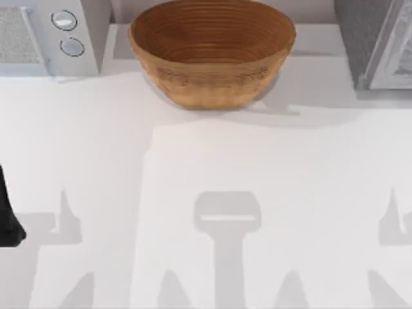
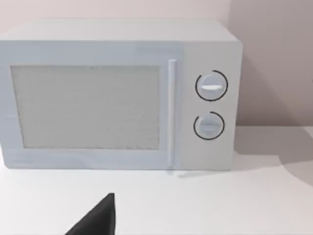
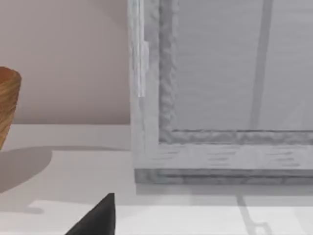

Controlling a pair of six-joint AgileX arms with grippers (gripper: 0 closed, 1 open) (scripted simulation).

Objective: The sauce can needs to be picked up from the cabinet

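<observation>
The sauce can is out of view. The cabinet (image 1: 380, 42) stands at the table's back right, grey with a pale framed door. In the right wrist view the cabinet door (image 3: 220, 98) is close ahead, with a slim handle (image 3: 142, 68) on its edge, and I make out nothing behind its pane. A dark tip of my right gripper (image 3: 98, 219) juts in low, short of the cabinet. My left arm (image 1: 8, 219) is parked at the table's left edge, and a dark tip of my left gripper (image 2: 97, 219) faces the microwave.
A large woven bowl (image 1: 211, 51) sits at the back middle, and its rim (image 3: 7, 105) also appears beside the cabinet. A white microwave (image 1: 51, 35) with two dials (image 2: 210, 105) stands at the back left. The white table (image 1: 206, 187) stretches bare in front.
</observation>
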